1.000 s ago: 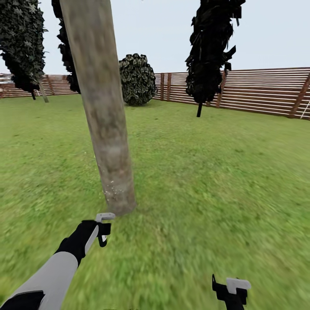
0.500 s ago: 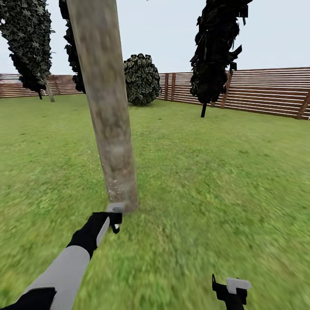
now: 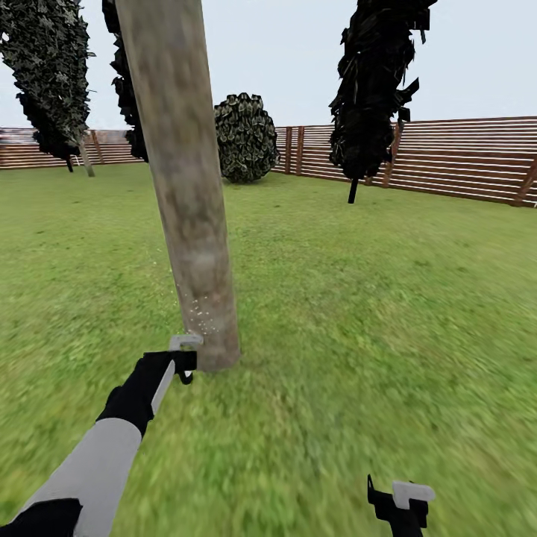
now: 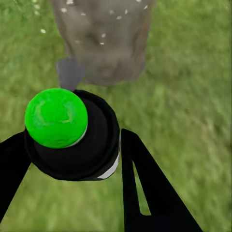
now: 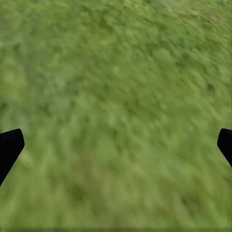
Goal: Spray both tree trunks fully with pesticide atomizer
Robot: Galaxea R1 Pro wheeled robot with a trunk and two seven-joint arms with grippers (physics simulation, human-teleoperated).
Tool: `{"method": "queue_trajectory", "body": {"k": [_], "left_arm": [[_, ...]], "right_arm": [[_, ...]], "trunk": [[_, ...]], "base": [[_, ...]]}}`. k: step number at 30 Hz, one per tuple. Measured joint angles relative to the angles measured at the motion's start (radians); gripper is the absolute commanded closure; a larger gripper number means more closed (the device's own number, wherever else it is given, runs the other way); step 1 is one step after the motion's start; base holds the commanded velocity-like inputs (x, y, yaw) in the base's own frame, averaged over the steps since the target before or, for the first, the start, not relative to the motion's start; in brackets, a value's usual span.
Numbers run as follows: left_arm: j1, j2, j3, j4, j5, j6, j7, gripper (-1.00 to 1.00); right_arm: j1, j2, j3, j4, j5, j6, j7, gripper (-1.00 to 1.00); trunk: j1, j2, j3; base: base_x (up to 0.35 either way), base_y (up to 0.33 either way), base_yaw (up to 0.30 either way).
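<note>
Left end effector (image 4: pixel 72 159) pinches the pesticide atomizer (image 4: pixel 72 137) round its rigid, probably light and slick black body, nozzle beside the speckled tree trunk (image 3: pixel 195 246) base; right end effector (image 5: pixel 116 145) spread wide.

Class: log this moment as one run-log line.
left claw: shut on atomizer | aimed: tree trunk base, white droplets there | right claw: open over grass

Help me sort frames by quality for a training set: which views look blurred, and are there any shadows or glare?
Head view: tree trunk and fence fairly sharp, grass smeared toward the bottom; flat light, no cast shadows, no glare. Left wrist view: atomizer in the left pincer crisp, trunk base soft. Right wrist view: grass heavily blurred between the right pincer's fingertips.
</note>
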Motion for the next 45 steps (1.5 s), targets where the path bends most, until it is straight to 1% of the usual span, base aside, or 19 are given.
{"method": "queue_trajectory", "body": {"k": [2, 4, 6, 8, 11, 14, 17, 20, 22, 24, 25, 26, 28, 29, 31, 33, 35, 41, 45], "left_arm": [[-0.009, 0.018, 0.004, -0.025, -0.007, 0.035, -0.003, 1.0], [-0.016, 0.055, 0.006, -0.035, -0.008, 0.057, -0.006, 1.0], [-0.021, 0.113, 0.008, -0.039, -0.006, 0.069, -0.01, 1.0], [-0.021, 0.139, 0.007, -0.04, 0.005, 0.072, -0.02, 1.0], [-0.02, 0.139, 0.0, -0.04, 0.01, 0.073, -0.036, 1.0], [-0.02, 0.123, -0.023, -0.041, 0.012, 0.074, -0.045, 1.0], [-0.025, 0.084, -0.051, -0.064, 0.014, 0.089, -0.061, 1.0], [-0.025, 0.08, -0.054, -0.101, 0.006, 0.124, -0.064, 1.0], [-0.027, 0.091, -0.051, -0.11, -0.001, 0.132, -0.065, 1.0], [-0.029, 0.114, -0.048, -0.112, 0.0, 0.134, -0.066, 1.0], [-0.037, 0.136, -0.05, -0.112, -0.003, 0.135, -0.067, 1.0], [-0.07, 0.172, -0.055, -0.098, -0.003, 0.135, -0.141, 1.0], [-0.076, 0.211, -0.059, -0.089, -0.011, 0.134, -0.244, 1.0], [-0.074, 0.221, -0.067, -0.072, -0.023, 0.134, -0.295, 1.0], [-0.072, 0.225, -0.104, -0.036, -0.054, 0.13, -0.346, 1.0], [-0.077, 0.222, -0.128, -0.02, -0.068, 0.13, -0.36, 1.0], [-0.082, 0.22, -0.132, -0.018, -0.071, 0.131, -0.363, 1.0], [-0.162, 0.23, -0.134, -0.02, -0.072, 0.143, -0.365, 1.0], [-0.155, 0.228, -0.134, -0.022, -0.076, 0.144, -0.362, 1.0]], "right_arm": [[0.0, 0.0, 0.0, 0.0, 0.0, 0.0, 0.0, -1.0], [0.0, 0.0, 0.0, 0.0, 0.0, 0.0, 0.0, -1.0], [0.0, 0.0, 0.0, 0.0, 0.0, 0.0, 0.0, -1.0], [0.0, 0.0, 0.0, 0.0, 0.0, 0.0, 0.0, -1.0], [0.0, 0.0, 0.0, 0.0, 0.0, 0.0, 0.0, -1.0], [0.0, 0.0, 0.0, 0.001, 0.0, 0.0, 0.0, -1.0], [0.0, 0.0, 0.0, 0.001, 0.0, 0.0, 0.0, -1.0], [0.0, 0.0, 0.0, 0.001, 0.0, 0.0, 0.0, -1.0], [0.0, 0.0, 0.0, 0.0, 0.0, 0.0, 0.0, -1.0], [0.0, 0.0, 0.0, 0.001, 0.0, 0.0, 0.0, -1.0], [0.0, 0.0, 0.0, 0.0, 0.0, 0.0, 0.0, -1.0], [0.0, 0.0, 0.0, 0.0, 0.0, 0.0, 0.0, -1.0], [0.0, 0.0, 0.0, 0.001, 0.0, 0.0, 0.0, -1.0], [0.0, 0.0, 0.0, 0.0, 0.0, 0.0, 0.0, -1.0], [0.0, 0.0, 0.0, 0.0, 0.0, 0.0, 0.0, -1.0], [0.0, 0.0, 0.0, 0.0, 0.0, 0.0, 0.0, -1.0], [0.0, 0.0, 0.0, 0.0, 0.0, 0.0, 0.0, -1.0], [0.0, 0.0, 0.0, 0.001, 0.0, 0.0, 0.0, -1.0], [0.0, 0.0, 0.0, 0.0, 0.0, 0.0, 0.0, -1.0]], "trunk": [[0.0, 0.0, 0.0], [0.0, 0.0, 0.0], [0.0, 0.0, 0.0], [0.0, 0.0, 0.0], [0.0, 0.0, 0.0], [0.0, 0.0, 0.0], [0.0, 0.0, 0.0], [0.0, 0.0, 0.0], [0.0, 0.0, 0.0], [0.0, 0.0, 0.0], [0.0, 0.0, 0.0], [0.0, 0.0, 0.0], [0.0, 0.0, 0.0], [0.0, 0.0, 0.0], [0.0, 0.0, 0.0], [0.0, 0.0, 0.0], [0.0, 0.0, 0.0], [0.0, 0.0, 0.0], [0.0, 0.0, 0.0]], "base": [[0.0, 0.0, 0.0], [0.0, 0.0, 0.0], [0.0, 0.0, 0.0], [0.0, 0.0, 0.0], [0.0, 0.0, 0.0], [0.0, 0.0, 0.0], [0.0, 0.0, 0.0], [0.0, 0.0, 0.0], [0.0, 0.0, 0.0], [0.0, 0.0, 0.0], [0.0, 0.0, 0.0], [0.0, 0.0, 0.0], [0.0, 0.0, 0.0], [0.0, 0.0, 0.0], [0.0, 0.0, 0.0], [0.0, 0.0, 0.0], [0.0, 0.0, 0.0], [0.0, 0.0, 0.0], [0.0, 0.0, 0.0]]}}
